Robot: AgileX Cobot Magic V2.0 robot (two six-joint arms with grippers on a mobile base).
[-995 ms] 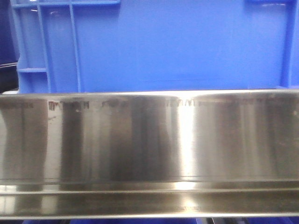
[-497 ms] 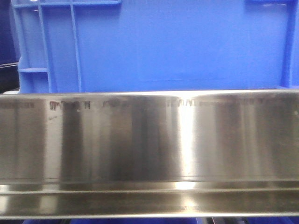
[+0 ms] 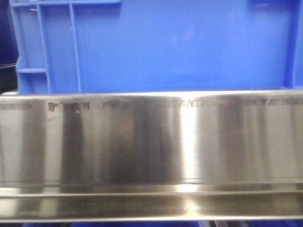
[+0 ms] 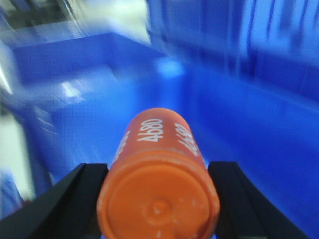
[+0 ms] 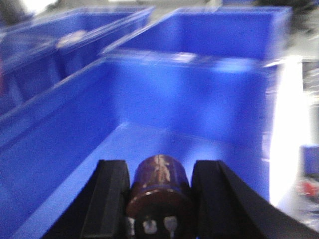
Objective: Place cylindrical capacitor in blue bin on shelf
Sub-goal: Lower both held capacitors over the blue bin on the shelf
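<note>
The right gripper (image 5: 159, 172) was closed on the capacitor (image 5: 160, 186), a dark brown cylinder gripped between both black fingers (image 5: 112, 194), its two metal terminals facing the wrist camera. It hung over the open inside of a blue bin (image 5: 164, 94), above the floor and clear of the walls. More bins (image 5: 75, 30) stood just beyond and to the side.

The left gripper (image 4: 158, 169) was clamped on an orange cylinder (image 4: 158, 204) printed "4680", its flat end toward the camera, over blurred blue bin surfaces (image 4: 239, 129); which bin could not be told.

In the front view, a bin's outer wall (image 3: 180, 42) rose directly behind the shelf's shiny steel rail (image 3: 151, 142); neither gripper showed there.
</note>
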